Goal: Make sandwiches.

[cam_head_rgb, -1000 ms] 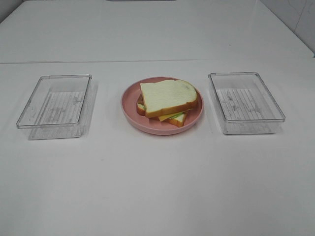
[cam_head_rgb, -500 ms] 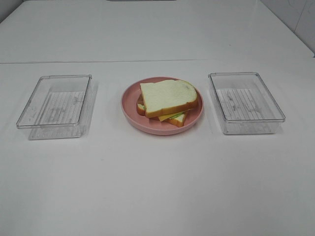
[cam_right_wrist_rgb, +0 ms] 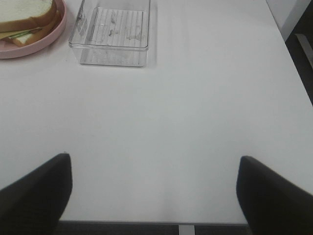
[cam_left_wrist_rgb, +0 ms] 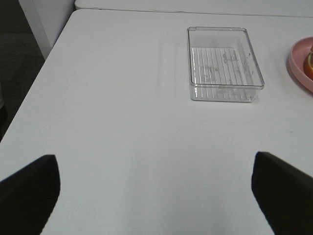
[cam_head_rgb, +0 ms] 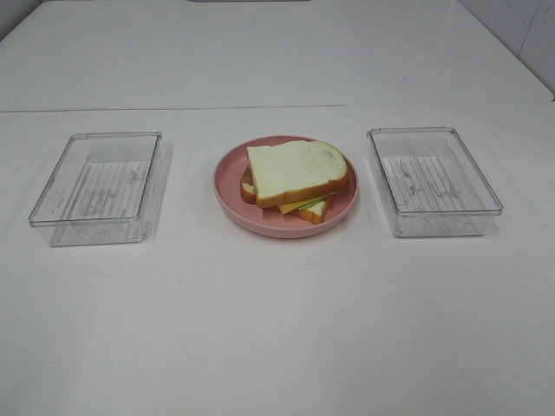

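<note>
Spanning every view, a white table [cam_head_rgb: 277, 329] is seen, and everything else is placed by the pink plate [cam_head_rgb: 228, 186] at its middle. A clear tray [cam_head_rgb: 97, 186] is set well apart from the plate on the left-arm side, and a second tray [cam_head_rgb: 431, 179] well apart on the right-arm side; only ribbed floors are seen inside both. On the plate the sandwich [cam_head_rgb: 295, 178] is stacked: a top bread slice is laid askew over a lower slice, with yellow cheese and a sliver of green showing at the near edge. The left gripper [cam_left_wrist_rgb: 156, 191] is held over bare table, far from the plate, its dark fingers [cam_left_wrist_rgb: 29, 188] spread wide with nothing between them. The right gripper [cam_right_wrist_rgb: 154, 188] is likewise spread wide and empty.
</note>
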`<state>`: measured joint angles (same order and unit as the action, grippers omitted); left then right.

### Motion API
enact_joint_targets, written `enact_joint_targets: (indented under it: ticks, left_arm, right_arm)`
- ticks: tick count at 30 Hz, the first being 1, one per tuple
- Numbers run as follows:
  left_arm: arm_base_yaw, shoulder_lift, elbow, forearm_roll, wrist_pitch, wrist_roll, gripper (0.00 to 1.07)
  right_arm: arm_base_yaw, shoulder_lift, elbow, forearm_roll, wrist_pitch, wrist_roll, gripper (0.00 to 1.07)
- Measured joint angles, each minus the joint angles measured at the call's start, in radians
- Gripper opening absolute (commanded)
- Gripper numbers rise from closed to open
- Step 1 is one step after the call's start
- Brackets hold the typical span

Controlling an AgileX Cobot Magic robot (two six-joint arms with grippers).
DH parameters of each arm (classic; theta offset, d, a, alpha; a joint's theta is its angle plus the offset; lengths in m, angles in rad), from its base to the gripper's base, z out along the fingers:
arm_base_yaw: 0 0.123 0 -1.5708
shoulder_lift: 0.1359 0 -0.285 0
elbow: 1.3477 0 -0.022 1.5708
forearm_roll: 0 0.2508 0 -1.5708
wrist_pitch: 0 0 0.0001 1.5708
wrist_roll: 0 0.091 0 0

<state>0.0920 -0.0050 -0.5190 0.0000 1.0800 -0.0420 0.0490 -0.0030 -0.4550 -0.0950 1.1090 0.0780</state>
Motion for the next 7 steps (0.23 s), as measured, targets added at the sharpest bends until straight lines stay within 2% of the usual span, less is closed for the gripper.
enact_joint_targets:
  ticks: [7]
  left_arm:
    - [0.000,0.000,0.000,0.000,0.000,0.000,1.01]
  right_arm:
    - [0.000,0.000,0.000,0.000,0.000,0.000,0.90]
